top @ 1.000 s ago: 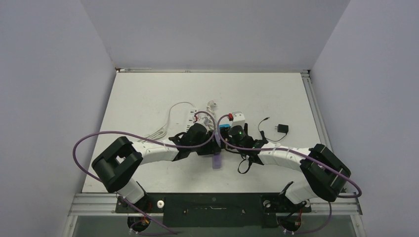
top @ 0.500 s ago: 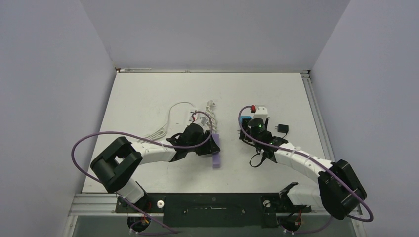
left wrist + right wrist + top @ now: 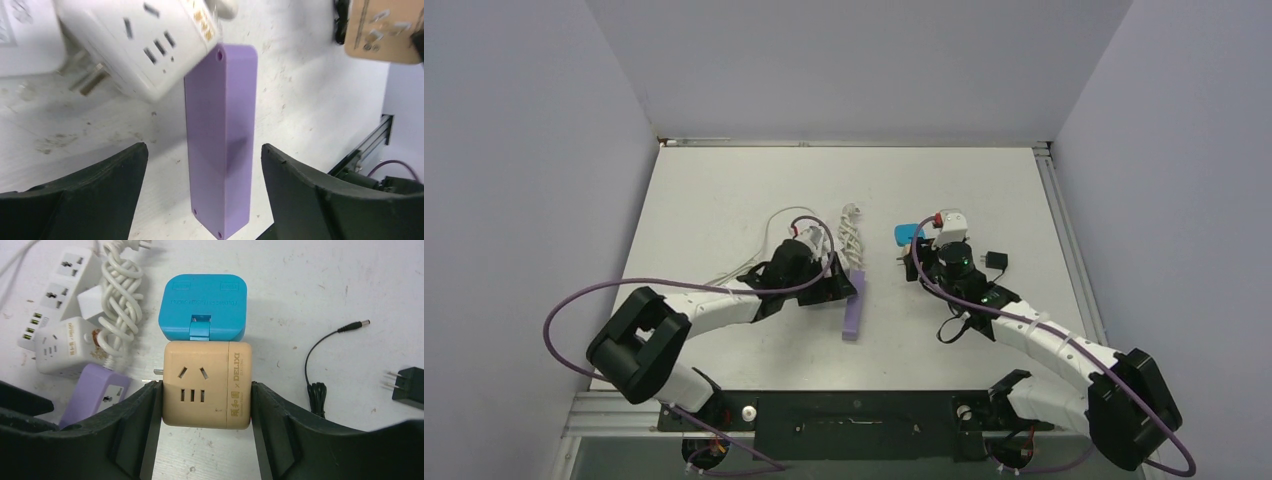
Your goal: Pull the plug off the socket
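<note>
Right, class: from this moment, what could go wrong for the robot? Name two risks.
1. The right tool grips the beige cube adapter by two sides only, with the blue adapter against its far face; it might twist or slip.
2. The left tool is open astride the purple power strip, and the white cube socket lies by its end, so the strip could shift if nudged.

Tan socket cube point(image 3: 207, 384), brown lettering on its right edge. Blue plug point(image 3: 202, 306) on its far side. Purple strip point(image 3: 95, 390) left; white strip point(image 3: 57, 280), white cord point(image 3: 120, 285) beyond. My right tool point(image 3: 206, 390) black. Bench point(image 3: 310, 280) white, grey scuffs.
</note>
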Controlling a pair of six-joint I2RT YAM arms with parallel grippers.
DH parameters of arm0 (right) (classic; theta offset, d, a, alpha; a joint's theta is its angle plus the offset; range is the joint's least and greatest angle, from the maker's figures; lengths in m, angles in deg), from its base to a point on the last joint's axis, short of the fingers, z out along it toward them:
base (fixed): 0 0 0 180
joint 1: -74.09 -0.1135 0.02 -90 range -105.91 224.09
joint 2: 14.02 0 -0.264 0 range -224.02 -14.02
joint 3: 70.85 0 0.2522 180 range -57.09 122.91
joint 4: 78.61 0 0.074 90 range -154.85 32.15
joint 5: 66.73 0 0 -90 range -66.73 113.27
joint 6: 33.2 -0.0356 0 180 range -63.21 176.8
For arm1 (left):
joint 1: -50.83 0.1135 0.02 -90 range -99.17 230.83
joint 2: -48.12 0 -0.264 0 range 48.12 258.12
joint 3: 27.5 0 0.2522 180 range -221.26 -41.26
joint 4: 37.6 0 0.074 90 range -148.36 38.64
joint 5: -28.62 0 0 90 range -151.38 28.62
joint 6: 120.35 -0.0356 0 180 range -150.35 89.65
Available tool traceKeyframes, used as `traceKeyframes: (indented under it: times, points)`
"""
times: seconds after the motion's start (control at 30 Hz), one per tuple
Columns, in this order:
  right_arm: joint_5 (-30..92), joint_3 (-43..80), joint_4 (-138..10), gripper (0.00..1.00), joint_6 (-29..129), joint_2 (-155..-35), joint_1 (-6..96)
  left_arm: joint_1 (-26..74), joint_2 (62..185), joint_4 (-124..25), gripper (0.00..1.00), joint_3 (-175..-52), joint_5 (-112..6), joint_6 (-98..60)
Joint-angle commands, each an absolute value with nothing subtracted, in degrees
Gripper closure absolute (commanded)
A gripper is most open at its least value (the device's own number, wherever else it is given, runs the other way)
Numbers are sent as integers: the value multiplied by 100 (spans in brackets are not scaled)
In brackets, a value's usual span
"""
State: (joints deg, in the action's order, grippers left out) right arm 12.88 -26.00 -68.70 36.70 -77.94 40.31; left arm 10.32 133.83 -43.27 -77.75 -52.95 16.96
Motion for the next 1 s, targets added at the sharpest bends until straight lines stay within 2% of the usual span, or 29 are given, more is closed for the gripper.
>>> traceKeyframes:
  times: [0.0,0.2,0.33,0.4,0.57,0.67,0.87,0.97]
  points:
    - [1631,-2609,-7926,95,3995,-7453,4043,1509,12807,-4383,17,-8251,-4659,1290]
    - [2495,-2901,-9137,95,4120,-7166,4043,2451,12397,-4767,9,-9274,-3224,882]
    - [3105,-2896,-9853,95,4083,-7265,3956,3225,12593,-4944,5,-10263,-1613,914]
    - [3231,-2800,-10052,95,4185,-7370,3731,3266,12731,-5431,5,-10569,-1739,751]
    - [2635,-2671,-10301,95,4896,-7605,2691,3359,12823,-4300,4,-10024,-1238,1060]
    - [2520,-2645,-10454,95,5015,-7829,2414,3368,12843,-3940,3,-9767,-876,1138]
    - [2122,-2576,-10700,95,5257,-8214,2076,3416,13012,-4496,3,-9902,-806,740]
    - [2040,-2602,-10836,95,5305,-8249,2007,3429,13072,-5082,7,-10061,-990,308]
